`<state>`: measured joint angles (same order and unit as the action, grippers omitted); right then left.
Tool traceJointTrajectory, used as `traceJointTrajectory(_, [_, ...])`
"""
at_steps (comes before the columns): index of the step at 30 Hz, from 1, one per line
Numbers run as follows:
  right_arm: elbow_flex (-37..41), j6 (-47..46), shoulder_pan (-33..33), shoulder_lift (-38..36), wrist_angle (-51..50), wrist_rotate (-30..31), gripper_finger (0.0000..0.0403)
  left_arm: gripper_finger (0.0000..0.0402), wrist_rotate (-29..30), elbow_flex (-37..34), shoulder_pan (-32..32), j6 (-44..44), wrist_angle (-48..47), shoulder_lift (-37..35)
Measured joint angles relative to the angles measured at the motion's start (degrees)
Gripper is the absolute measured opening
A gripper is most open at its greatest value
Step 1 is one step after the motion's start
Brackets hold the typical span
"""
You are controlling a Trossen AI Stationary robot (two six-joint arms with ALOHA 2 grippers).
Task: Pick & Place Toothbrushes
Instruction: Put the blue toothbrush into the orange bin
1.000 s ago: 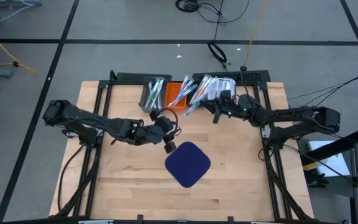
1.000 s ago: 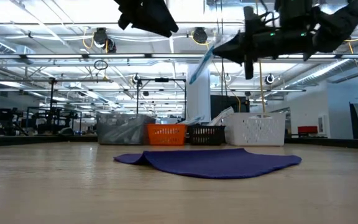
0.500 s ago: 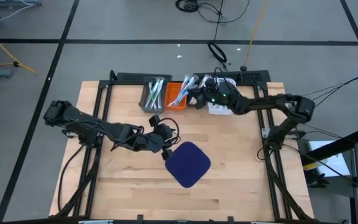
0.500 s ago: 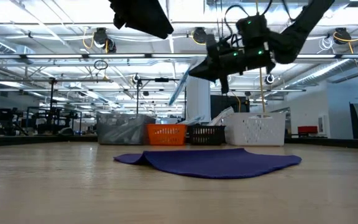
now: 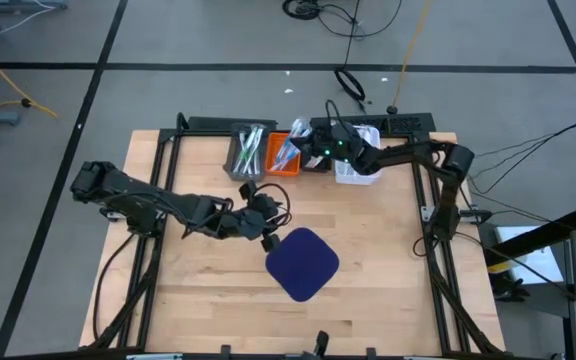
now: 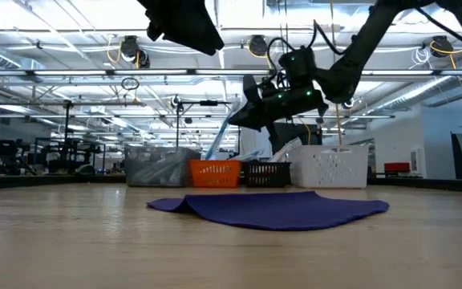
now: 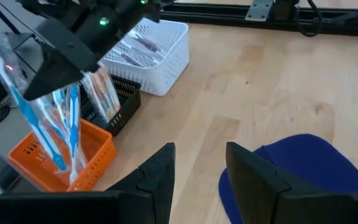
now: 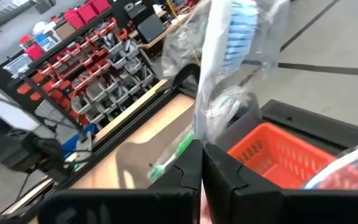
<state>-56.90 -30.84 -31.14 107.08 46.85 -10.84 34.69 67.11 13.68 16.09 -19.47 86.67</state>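
Right gripper [image 6: 243,112] pinched shut on wrapped blue toothbrush [image 6: 219,136] above orange bin [image 6: 214,172] at table's far edge.
Fingers [image 8: 185,177] pressed together on clear wrapper; blue-and-white brush hanging tilted, head up. More toothbrushes [image 5: 248,148] in grey bin [image 5: 234,160], plus orange, black and white bins. Left gripper [image 7: 197,165] spread, empty, by far-left edge of blue mat [image 5: 303,262]. Versus a second ago: right gripper shifted from over white bin [image 5: 353,172] toward orange; left barely moved.
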Motion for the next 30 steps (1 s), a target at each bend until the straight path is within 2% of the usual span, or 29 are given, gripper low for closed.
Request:
traceJointTrajectory(16, [-1.5, -2.1, 0.8, 3.6, 0.1, 1.6, 0.0, 0.0145, 0.0, 0.0, -0.2, 0.8, 0.0, 0.0])
traceJointTrajectory(27, [-1.5, 0.6, 1.6, 3.6, -2.7, 2.0, 0.0001, 0.0145, 0.0, 0.0, -0.2, 0.8, 0.0, 0.0])
traceJointTrajectory(30, [-1.5, 2.6, 2.2, 3.6, -2.6, 1.1, 0.0016, 0.0145, 0.0, 0.0, -0.2, 0.9, 0.0, 0.0])
